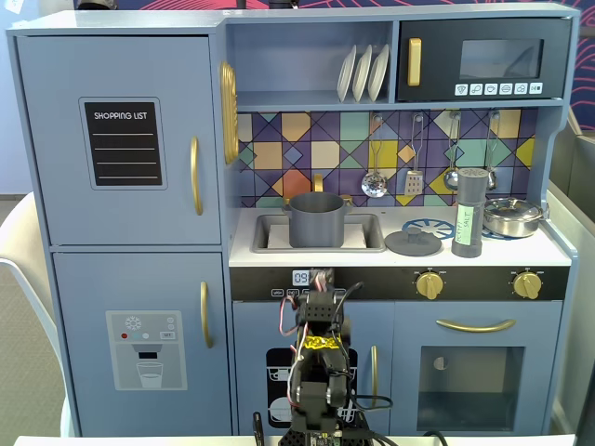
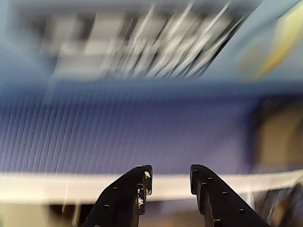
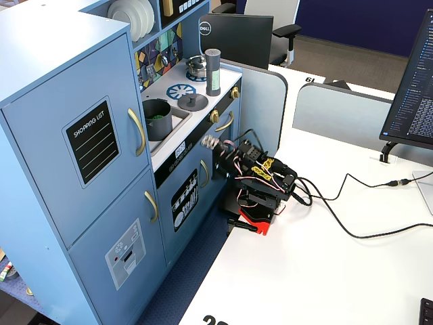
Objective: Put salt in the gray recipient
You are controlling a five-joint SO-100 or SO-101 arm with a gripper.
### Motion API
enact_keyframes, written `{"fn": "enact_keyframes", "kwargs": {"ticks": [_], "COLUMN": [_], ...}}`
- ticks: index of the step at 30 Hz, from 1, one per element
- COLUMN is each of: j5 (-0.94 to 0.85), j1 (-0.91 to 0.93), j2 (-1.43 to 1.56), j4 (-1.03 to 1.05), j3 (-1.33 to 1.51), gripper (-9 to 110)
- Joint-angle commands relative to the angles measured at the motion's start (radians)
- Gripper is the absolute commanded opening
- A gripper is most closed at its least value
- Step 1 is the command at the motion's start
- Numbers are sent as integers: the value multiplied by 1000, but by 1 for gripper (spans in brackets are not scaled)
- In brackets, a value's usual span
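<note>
The salt [image 1: 469, 212] is a tall dark-gray shaker with a pale green label. It stands upright on the toy kitchen's counter, right of the sink, and also shows in the other fixed view [image 3: 214, 71]. The gray recipient [image 1: 317, 219] is a matte gray pot that sits in the sink [image 3: 157, 119], with something green inside. My arm is folded low on the white table in front of the kitchen. My gripper [image 2: 170, 177] is open and empty, facing the kitchen's lower front [image 3: 220, 166], far below both things. The wrist view is blurred.
A flat gray lid [image 1: 413, 242] lies on the counter between the sink and the salt. A shiny silver pan [image 1: 511, 216] stands right of the salt. Utensils hang on the back wall. Cables [image 3: 352, 217] run across the white table, and a monitor stands at its right.
</note>
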Motion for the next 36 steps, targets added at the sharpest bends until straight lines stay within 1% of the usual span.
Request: {"fn": "enact_keyframes", "kwargs": {"ticks": [1,3,5,9,14,17,20,23,24,27,31,36], "j5": [-51,8,17,48,-5,-18,-20,-11,-11,15,51,106], "j1": [140,241,334,500,615,635,660,681,689,710,721,723], "j2": [-89,-147,-204,-279,-364,-434,-511,-600,-626,-719,-841,-968], "j4": [0,-25,-75,-278,-606,-726,-864,-1031,-1052,-1120,-1149,-1285], "j3": [-275,-385,-486,-614,-652,-676,-689,-690,-701,-733,-795,-830], "gripper": [0,0,0,0,0,1,18,28,31,45,54,60]}}
